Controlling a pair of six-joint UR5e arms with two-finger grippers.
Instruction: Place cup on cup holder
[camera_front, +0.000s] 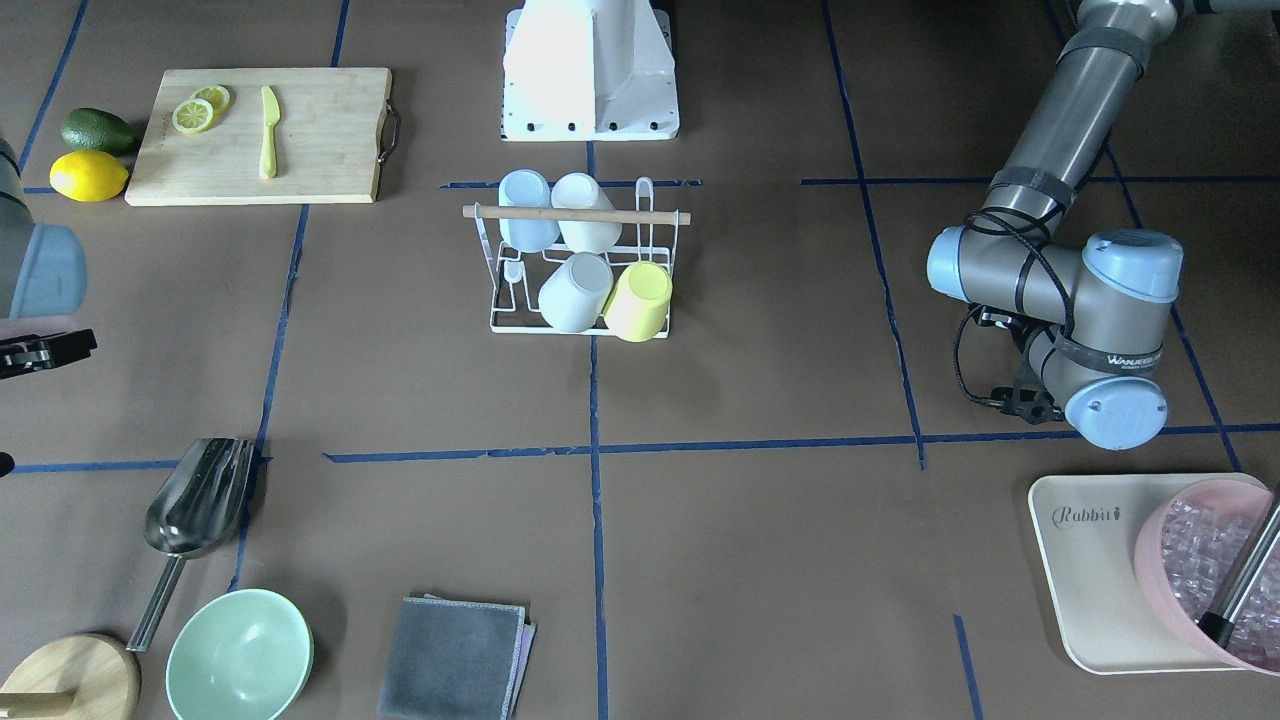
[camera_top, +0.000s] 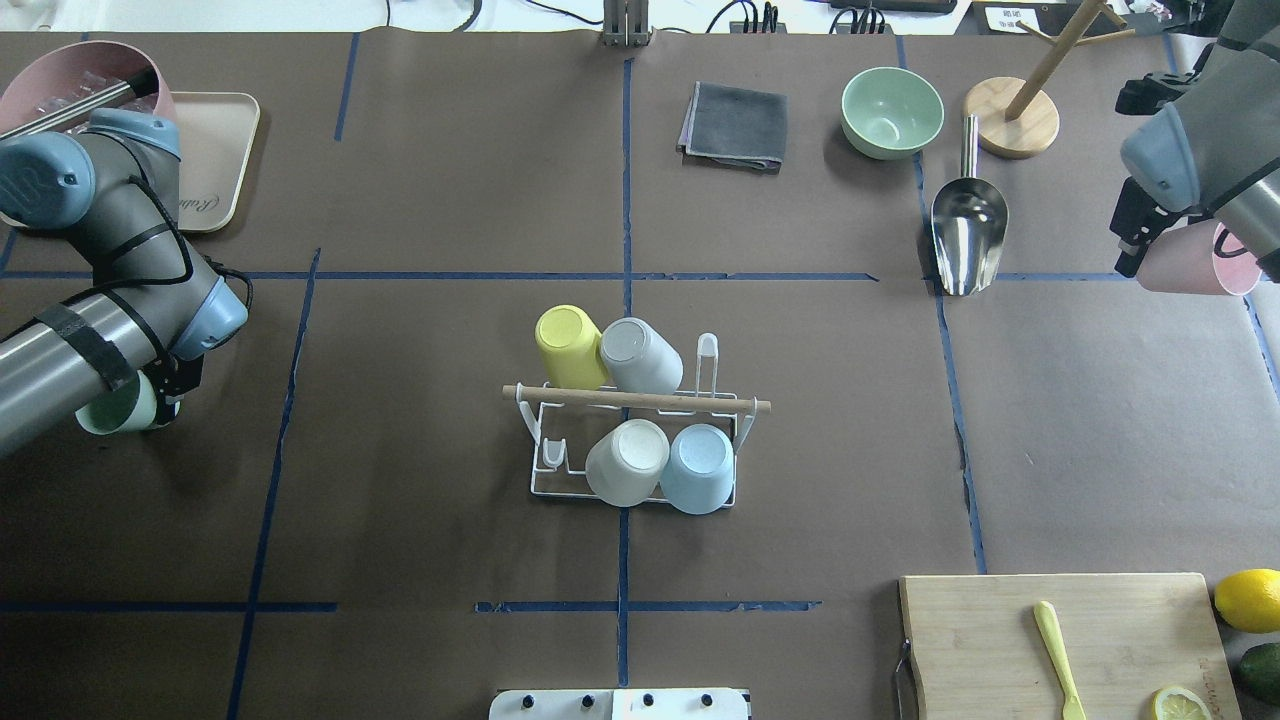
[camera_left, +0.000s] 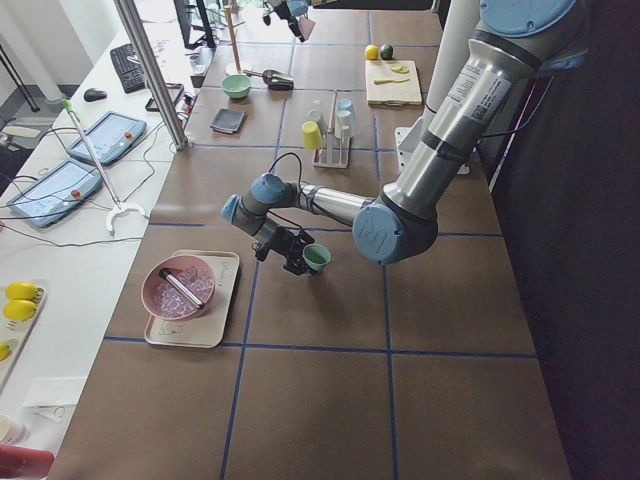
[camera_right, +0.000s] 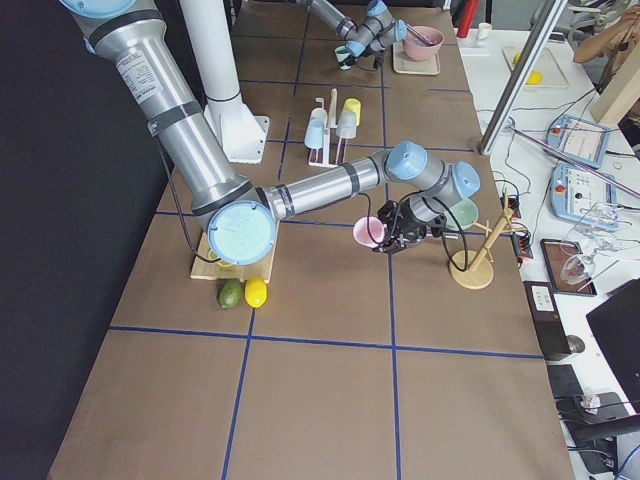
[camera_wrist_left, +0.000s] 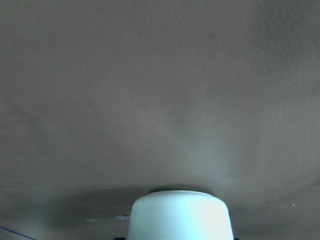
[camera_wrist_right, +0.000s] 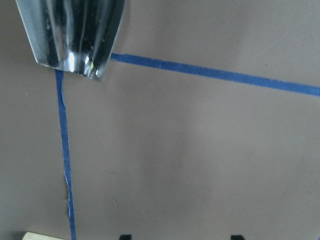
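Observation:
The white wire cup holder (camera_top: 541, 470) with a wooden rod handle (camera_top: 636, 399) stands at the table's middle. It carries a yellow cup (camera_top: 568, 345), a grey cup (camera_top: 640, 355), a cream cup (camera_top: 627, 460) and a light blue cup (camera_top: 697, 467), all upside down. My left gripper (camera_left: 303, 258) is shut on a mint green cup (camera_top: 112, 410), far to the holder's left; the cup's base shows in the left wrist view (camera_wrist_left: 179, 215). My right gripper (camera_right: 390, 235) is shut on a pink cup (camera_top: 1195, 262), held on its side far to the holder's right.
A steel scoop (camera_top: 967, 225), green bowl (camera_top: 892, 112), grey cloth (camera_top: 735, 125) and wooden stand (camera_top: 1012, 125) lie at the far right. A cutting board (camera_top: 1060, 640), lemon (camera_top: 1250, 600) and avocado (camera_top: 1262, 670) are near right. A tray (camera_top: 215, 150) with a pink ice bowl (camera_top: 60, 75) is far left.

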